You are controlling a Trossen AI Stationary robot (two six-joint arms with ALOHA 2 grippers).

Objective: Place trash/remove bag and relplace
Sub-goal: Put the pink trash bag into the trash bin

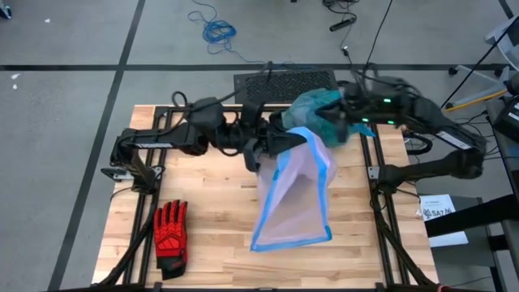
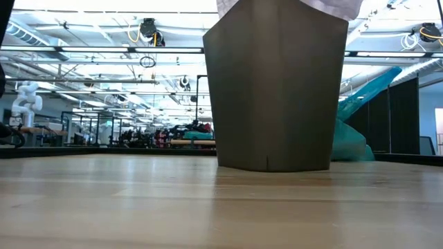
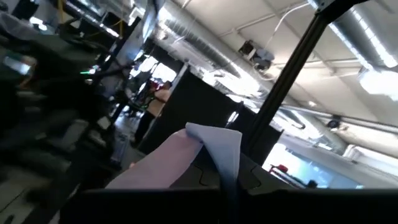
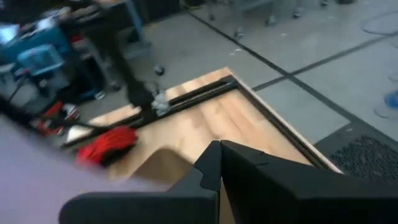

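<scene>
The left gripper (image 1: 280, 144) is closed on the pale lilac translucent bag with a blue rim (image 1: 296, 195), apparently lifting it to line the grey bin (image 2: 277, 90). The right gripper (image 1: 345, 122), closed, sits by the crumpled teal-green plastic bag (image 1: 320, 113) at the table's (image 1: 211, 211) far edge.

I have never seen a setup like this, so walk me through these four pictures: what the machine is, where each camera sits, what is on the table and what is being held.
Two dark robot arms work over a wooden table. One camera looks straight down, one sits at table height, and one rides on each wrist. The left gripper is shut on the pale lilac bag with a blue rim, which hangs above the table. The right gripper, shut, is visible above the bunched teal bag at the table's far edge. A red glove lies near the front left corner. The low camera shows a grey bin standing upright.
</scene>
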